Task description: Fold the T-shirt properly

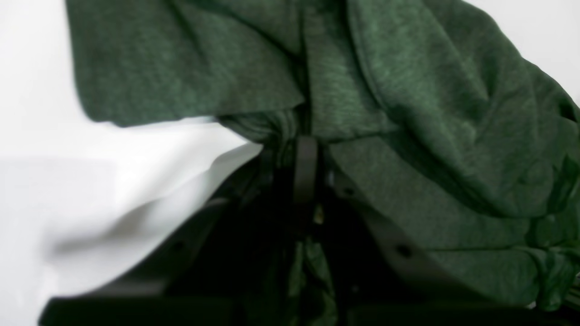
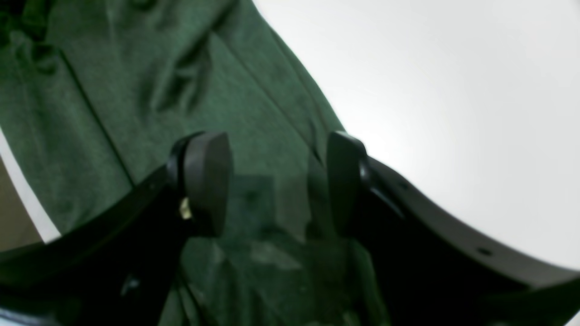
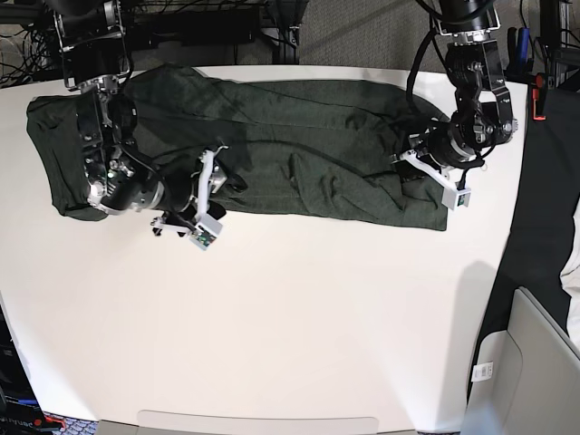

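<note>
Overhead, white table carries T-shirt; left fingers clamp its fabric, right fingers apart.

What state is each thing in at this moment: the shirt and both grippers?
T-shirt: spread lengthwise across the table, creased, not yet folded small.
Left gripper: shut on a bunched fold of the T-shirt.
Right gripper: open, jaws apart over the T-shirt near its edge, nothing held.

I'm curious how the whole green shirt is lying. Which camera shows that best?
The base view: the T-shirt lies spread lengthwise across the white table, both ends visible. The left wrist view shows only bunched folds up close; the right wrist view shows a flat stretch by the table.
</note>
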You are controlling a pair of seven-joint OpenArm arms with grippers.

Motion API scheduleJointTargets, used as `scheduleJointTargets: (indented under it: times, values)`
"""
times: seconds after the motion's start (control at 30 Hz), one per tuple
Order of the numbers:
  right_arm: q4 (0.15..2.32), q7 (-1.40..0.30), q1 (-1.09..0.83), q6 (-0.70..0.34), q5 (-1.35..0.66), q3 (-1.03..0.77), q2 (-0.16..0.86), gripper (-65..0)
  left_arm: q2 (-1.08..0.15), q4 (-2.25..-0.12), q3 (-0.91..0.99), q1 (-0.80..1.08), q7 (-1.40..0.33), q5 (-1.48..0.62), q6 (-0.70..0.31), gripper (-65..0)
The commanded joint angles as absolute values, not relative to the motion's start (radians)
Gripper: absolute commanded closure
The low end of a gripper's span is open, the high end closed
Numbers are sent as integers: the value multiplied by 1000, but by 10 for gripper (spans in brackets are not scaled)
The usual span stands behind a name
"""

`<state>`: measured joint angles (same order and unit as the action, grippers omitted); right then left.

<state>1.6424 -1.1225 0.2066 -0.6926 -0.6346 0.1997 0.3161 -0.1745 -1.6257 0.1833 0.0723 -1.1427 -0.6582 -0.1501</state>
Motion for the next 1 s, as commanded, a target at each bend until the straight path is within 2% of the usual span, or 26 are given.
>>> scheduleJointTargets:
  times: [0.0,0.3,0.37,0.5,0.63,0.73,0.97]
  values:
    - [1662,-1101,220,-698,-653,180,331,-348,-182,-1636,185,65,-1161,-656,-151,0]
    - [1664,-1095,208,-698,-650,136,340,-349,-182,-1656,185,67,-1127,-645,-142,-6]
    - [1664,-1095,208,-698,-650,113,335,-349,-186,-1656,185,68,-1127,-624,-76,-35]
    - [1664,-1095,213,-698,-650,73,337,-349,-189,-1656,185,67,-1127,-562,133,-119]
    - [1664,-1095,213,-698,-650,48,340,-349,-208,-1659,180,67,-1125,-561,246,-174]
    - [1666,-1098,203,-698,-650,7,343,-349,-209,-1659,183,65,-1125,-559,280,-195]
    - [1667,-1101,177,-698,-654,-99,386,-349,-234,-1741,183,68,-1127,-558,283,-243]
